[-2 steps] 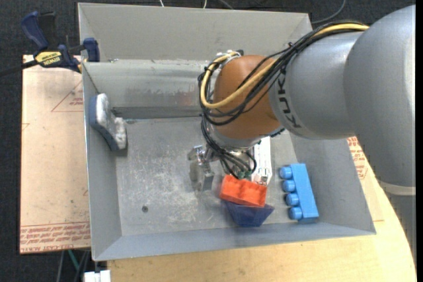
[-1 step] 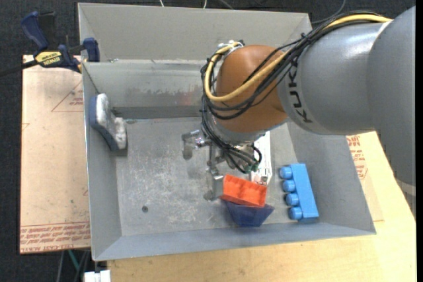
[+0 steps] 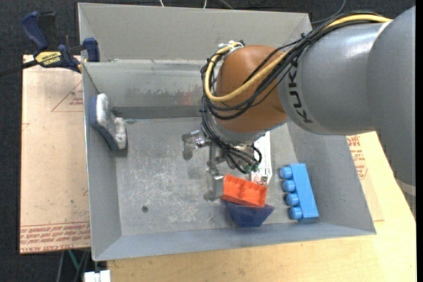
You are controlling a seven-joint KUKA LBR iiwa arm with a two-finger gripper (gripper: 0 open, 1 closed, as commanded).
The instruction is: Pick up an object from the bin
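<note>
End effector [image 3: 210,172] is low in the bin [image 3: 152,195], about mid-floor and slightly toward the near wall. Arm [image 3: 357,76] comes in from the right. Its orange cover [image 3: 248,86] and the yellow and black cables [image 3: 213,92] looped round it sit right above the tool and hide most of it. Spread or pressed together: can't tell from this angle.

Nearest thing is the orange block [image 3: 244,190], just right of the tool tip. Touching or a hair apart, can't separate them. Block is rectangular, long axis close to left-right in the view, right end dipping a little toward the near wall. It sits on a dark blue piece [image 3: 249,214], rounded, maybe cup-like, which pokes out below it toward the near wall.

Behind the block, partly under the wrist, is a white flat item with green marks [image 3: 263,167]. Kind unclear.

Right of that pair and apart from them is a light blue studded brick [image 3: 301,193]. It has four studs in a row along its left side, long axis running far-to-near, near end swung slightly right. It lies near the right wall.

Far left, well apart from the tool, is a brush-like item with a dark blue back and a whitish-grey face. It is elongated and lies along the left wall, long axis running from far-left to near-right.
</note>
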